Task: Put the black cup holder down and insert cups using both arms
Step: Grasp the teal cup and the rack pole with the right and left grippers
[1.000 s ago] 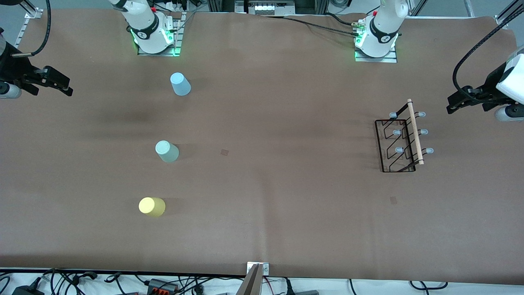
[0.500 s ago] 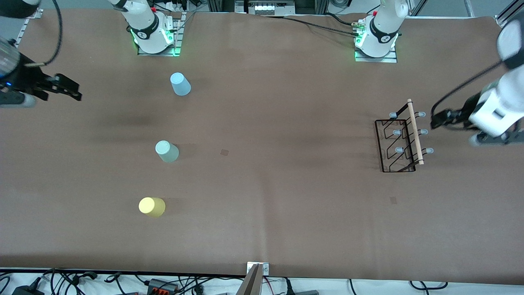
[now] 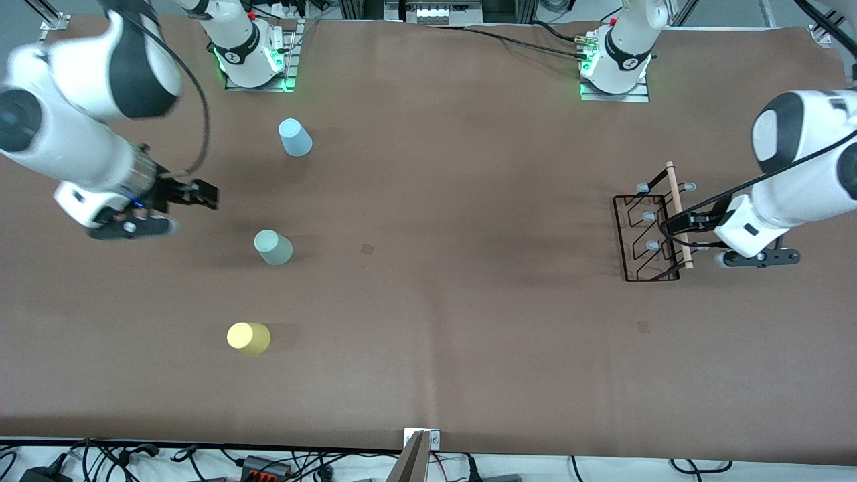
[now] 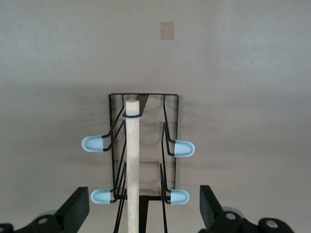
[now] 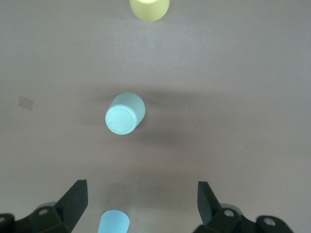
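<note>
Closing in from both ends of the tabletop (image 3: 428, 375), the two arms have left their waiting poses at the edges within the last second. The left claw (image 3: 676, 222) now sits over the holder (image 3: 648, 237), at the wooden rod (image 3: 676, 214); a second ago it hung well clear toward the left arm's end. Its fingers (image 4: 73, 211) are spread wide, one each side of the rod in the left wrist view, with nothing pinched.

The right claw (image 3: 201, 194) has swung in over the tabletop between the blue cup (image 3: 294, 137) and the grey-green cup (image 3: 272, 247). It is spread as well and holds nothing. The right wrist view shows the grey-green cup ahead of the fingers (image 5: 73, 199) and the blue cup at the frame edge between them.

Item positions — unchanged:
- Holder: standing toward the left arm's end, pegs (image 4: 182, 148) bare.
- Blue cup: mouth-down, nearest the right arm's base.
- Grey-green cup: mouth-down, nearer the camera than the blue one.
- Yellow cup (image 3: 248, 337): mouth-down, nearest the camera.

Judgement: the approach phase is ending. The left arm appears aligned to grasp the rod and place the holder — the right arm appears to be selecting a cup. No cup has been inserted yet.
</note>
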